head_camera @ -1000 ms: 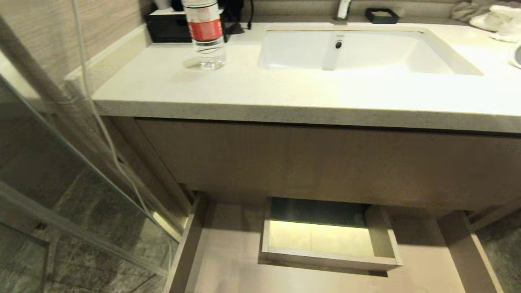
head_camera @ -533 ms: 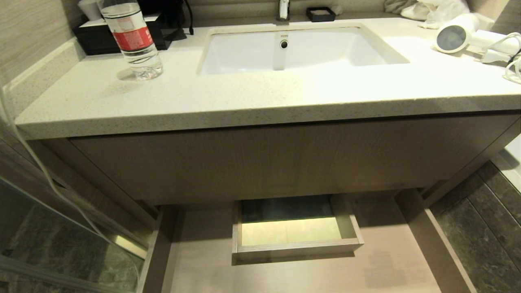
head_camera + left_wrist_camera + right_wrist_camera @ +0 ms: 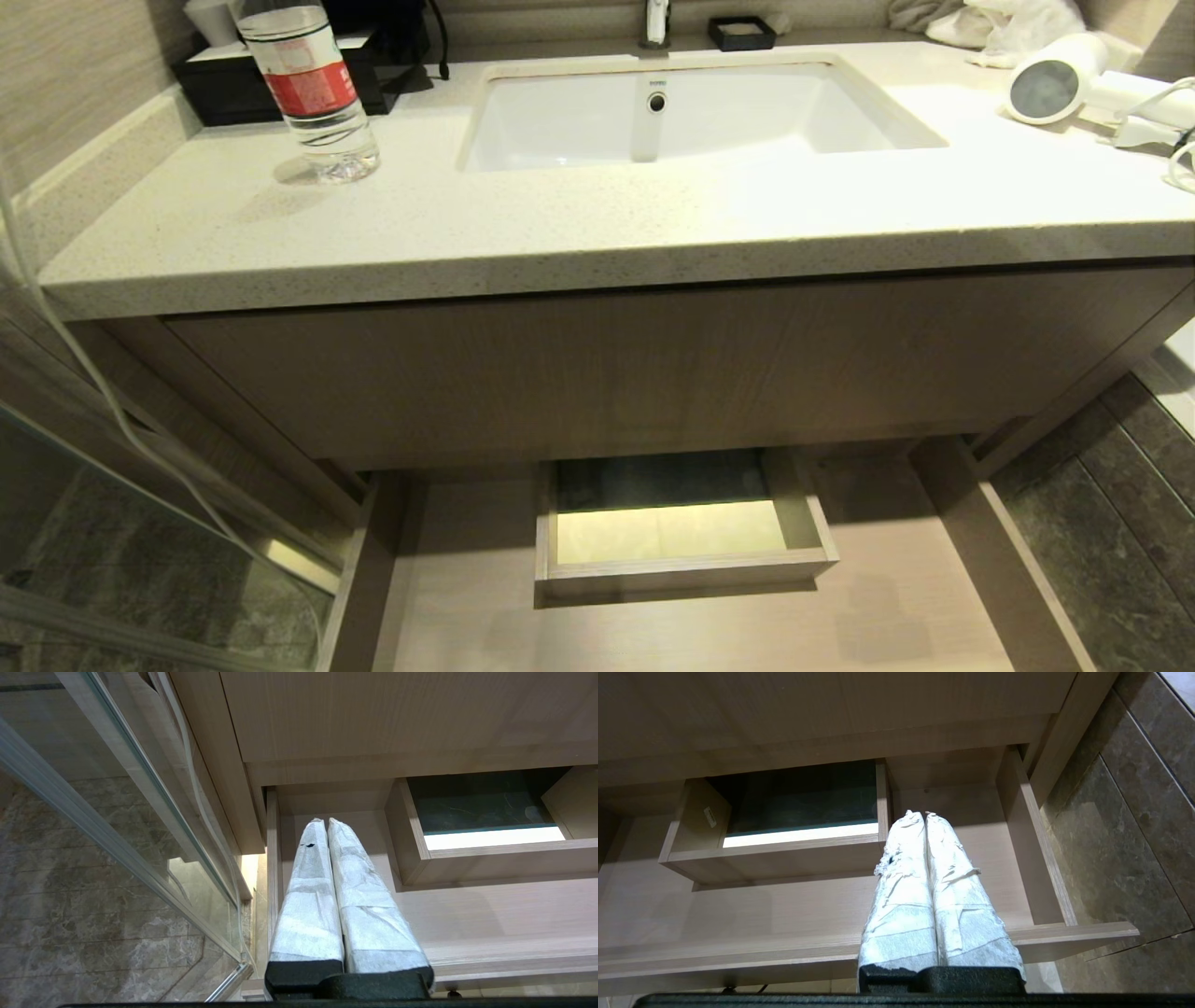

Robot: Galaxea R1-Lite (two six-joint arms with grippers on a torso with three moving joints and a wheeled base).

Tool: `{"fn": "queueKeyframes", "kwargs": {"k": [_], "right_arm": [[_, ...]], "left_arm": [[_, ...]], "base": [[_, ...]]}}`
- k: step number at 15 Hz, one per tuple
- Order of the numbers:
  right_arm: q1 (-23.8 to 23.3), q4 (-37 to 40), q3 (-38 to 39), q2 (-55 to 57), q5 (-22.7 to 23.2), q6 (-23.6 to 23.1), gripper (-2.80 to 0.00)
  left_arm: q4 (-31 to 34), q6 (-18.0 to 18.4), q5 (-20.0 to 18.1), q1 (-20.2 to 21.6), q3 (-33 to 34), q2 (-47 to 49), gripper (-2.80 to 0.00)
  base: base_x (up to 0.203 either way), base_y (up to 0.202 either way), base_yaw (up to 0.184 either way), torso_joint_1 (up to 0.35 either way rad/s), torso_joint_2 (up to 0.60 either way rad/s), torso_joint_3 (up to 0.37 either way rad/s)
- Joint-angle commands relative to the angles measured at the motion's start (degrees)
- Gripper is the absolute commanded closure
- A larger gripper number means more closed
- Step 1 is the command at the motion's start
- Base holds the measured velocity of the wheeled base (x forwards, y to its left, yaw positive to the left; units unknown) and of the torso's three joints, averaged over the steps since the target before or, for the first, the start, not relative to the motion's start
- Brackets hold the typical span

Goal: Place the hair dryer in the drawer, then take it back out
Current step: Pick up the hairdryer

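Note:
The white hair dryer (image 3: 1057, 86) lies on the countertop (image 3: 597, 224) at the far right, its dark round end face turned toward me. Below the vanity front, the wide wood-grain drawer (image 3: 920, 597) stands pulled out, with a boxed cutout (image 3: 681, 537) in its middle. Neither arm shows in the head view. My left gripper (image 3: 322, 820) is shut and empty above the drawer's (image 3: 467, 914) left side. On the other side my right gripper (image 3: 920, 813), also shut and empty, hangs over the drawer's (image 3: 784, 910) right part.
A water bottle (image 3: 308, 89) stands at the counter's left, in front of a black box (image 3: 224, 79). The sink (image 3: 691, 112) with its tap (image 3: 656, 19) fills the middle. Towels (image 3: 990, 19) lie at the back right. A glass panel (image 3: 140, 523) closes the left; dark floor tiles (image 3: 1102, 532) lie right.
The head camera has swung right, so the whole scene slid left and the hair dryer came into view at the right; since half a second ago the view barely shifts.

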Motion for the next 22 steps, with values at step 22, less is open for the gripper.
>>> {"fn": "queueKeyframes", "kwargs": {"k": [22], "right_arm": [[0.04, -0.01, 0.00, 0.07, 0.00, -0.10, 0.00]], "left_arm": [[-0.06, -0.01, 0.00, 0.00, 0.00, 0.00, 0.00]], "base": [[0.000, 0.000, 0.000, 0.026, -0.09, -0.065]]}}
